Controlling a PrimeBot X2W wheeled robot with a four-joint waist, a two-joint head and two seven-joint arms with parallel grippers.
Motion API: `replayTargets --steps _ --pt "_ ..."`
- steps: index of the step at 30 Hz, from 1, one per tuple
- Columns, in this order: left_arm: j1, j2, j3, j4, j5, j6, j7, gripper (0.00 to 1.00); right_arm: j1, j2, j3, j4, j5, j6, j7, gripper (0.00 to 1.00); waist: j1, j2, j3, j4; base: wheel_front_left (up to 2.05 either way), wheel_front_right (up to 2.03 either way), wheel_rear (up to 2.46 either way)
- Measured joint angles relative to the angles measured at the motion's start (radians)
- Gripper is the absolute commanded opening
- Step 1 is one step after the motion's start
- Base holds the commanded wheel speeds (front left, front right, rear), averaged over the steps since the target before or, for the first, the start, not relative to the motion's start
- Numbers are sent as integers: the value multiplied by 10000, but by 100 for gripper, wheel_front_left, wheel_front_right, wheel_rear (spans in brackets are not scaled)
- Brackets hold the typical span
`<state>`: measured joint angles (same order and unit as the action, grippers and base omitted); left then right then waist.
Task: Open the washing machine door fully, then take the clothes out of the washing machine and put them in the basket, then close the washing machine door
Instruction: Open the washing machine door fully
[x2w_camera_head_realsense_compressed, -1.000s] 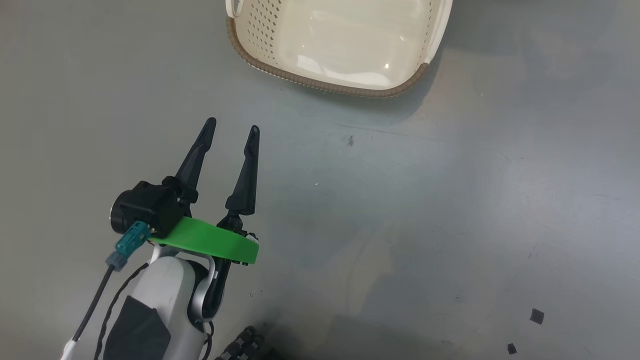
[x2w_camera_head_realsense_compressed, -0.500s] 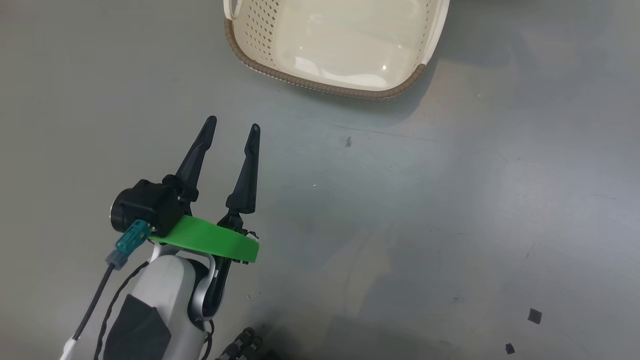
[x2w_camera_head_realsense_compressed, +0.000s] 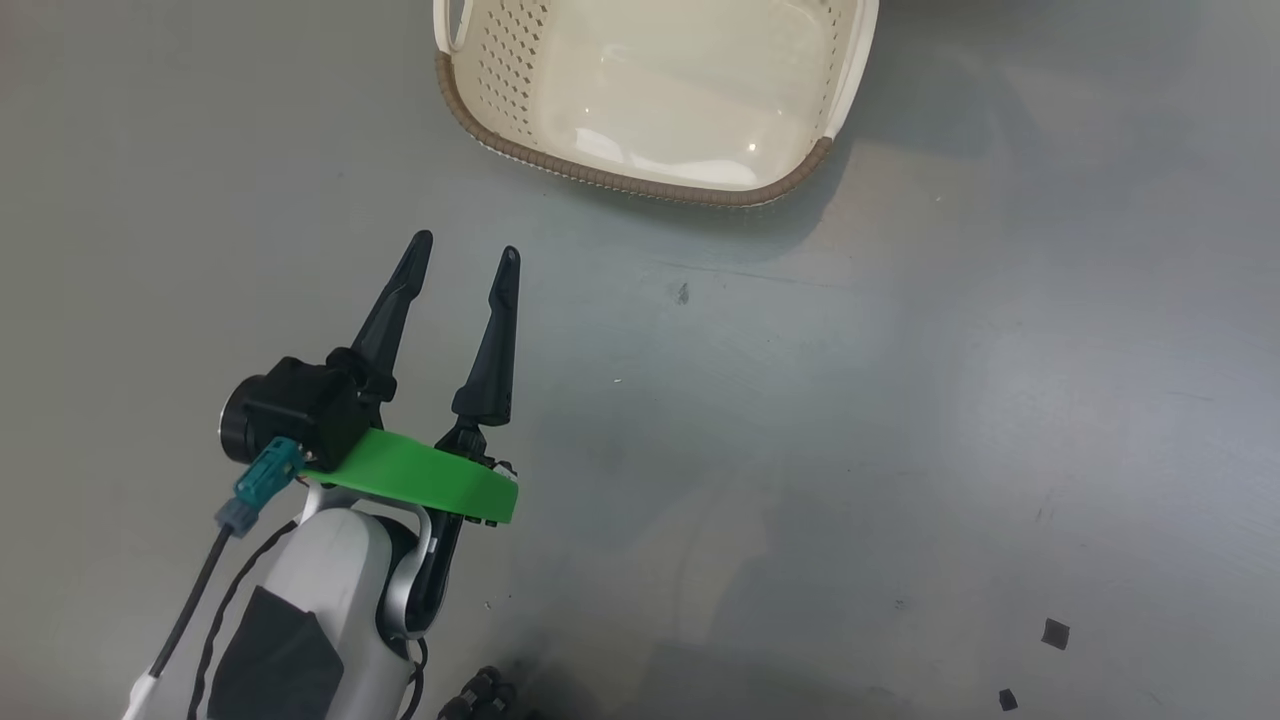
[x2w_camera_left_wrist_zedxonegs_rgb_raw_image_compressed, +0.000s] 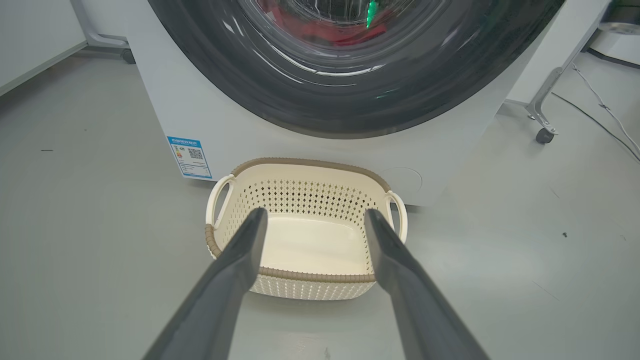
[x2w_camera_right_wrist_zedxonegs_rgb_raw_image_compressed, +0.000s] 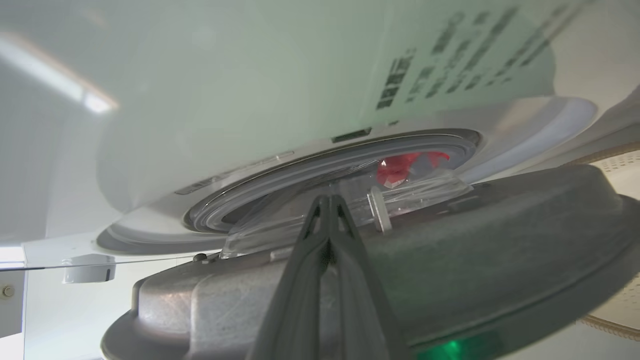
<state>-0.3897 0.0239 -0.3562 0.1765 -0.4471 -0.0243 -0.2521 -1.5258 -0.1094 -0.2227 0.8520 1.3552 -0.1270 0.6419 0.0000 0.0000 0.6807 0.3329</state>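
The cream basket (x2w_camera_head_realsense_compressed: 600, 182) stands empty on the grey floor, ahead of my left gripper (x2w_camera_head_realsense_compressed: 466, 248), which is open and holds nothing. The left wrist view looks past that open left gripper (x2w_camera_left_wrist_zedxonegs_rgb_raw_image_compressed: 315, 212) at the basket (x2w_camera_left_wrist_zedxonegs_rgb_raw_image_compressed: 310, 275), which sits right in front of the white washing machine (x2w_camera_left_wrist_zedxonegs_rgb_raw_image_compressed: 165, 100). Red clothes (x2w_camera_left_wrist_zedxonegs_rgb_raw_image_compressed: 320, 35) show through the glass of the washing machine door (x2w_camera_left_wrist_zedxonegs_rgb_raw_image_compressed: 350, 110) with its black rim. My right gripper (x2w_camera_right_wrist_zedxonegs_rgb_raw_image_compressed: 325, 198) is shut and lies over the grey inner side of the door (x2w_camera_right_wrist_zedxonegs_rgb_raw_image_compressed: 450, 260), which stands ajar. Beyond its clear bowl, clothes (x2w_camera_right_wrist_zedxonegs_rgb_raw_image_compressed: 400, 167) show in the drum.
A blue sticker (x2w_camera_left_wrist_zedxonegs_rgb_raw_image_compressed: 190, 156) is low on the machine's front. A wheeled frame leg (x2w_camera_left_wrist_zedxonegs_rgb_raw_image_compressed: 542, 107) and a cable (x2w_camera_left_wrist_zedxonegs_rgb_raw_image_compressed: 600, 107) lie to the machine's right. Small dark scraps (x2w_camera_head_realsense_compressed: 1054, 632) dot the floor at the lower right of the head view.
The head camera has shifted a little, so the basket and floor marks sit slightly further left. The left gripper stays open in the same place.
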Motion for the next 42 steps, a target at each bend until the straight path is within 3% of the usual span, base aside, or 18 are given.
replayTargets --steps 15,23,40,42 --pt "14 2 12 217 318 0 0 100 1011 82 104 485 527 25 583 0 0 0 -759 -191 0 0 0" --pt "230 4 8 332 466 0 0 100 1631 203 761 803 874 117 1229 0 0 0 -1321 -305 0 0 0" --pt "421 8 35 290 543 0 0 100 2014 286 1254 859 1049 115 1103 0 0 0 -1741 -480 0 0 0" --pt "422 8 56 286 545 0 0 100 2019 311 1358 750 784 257 802 0 0 0 -1753 -490 0 0 0"
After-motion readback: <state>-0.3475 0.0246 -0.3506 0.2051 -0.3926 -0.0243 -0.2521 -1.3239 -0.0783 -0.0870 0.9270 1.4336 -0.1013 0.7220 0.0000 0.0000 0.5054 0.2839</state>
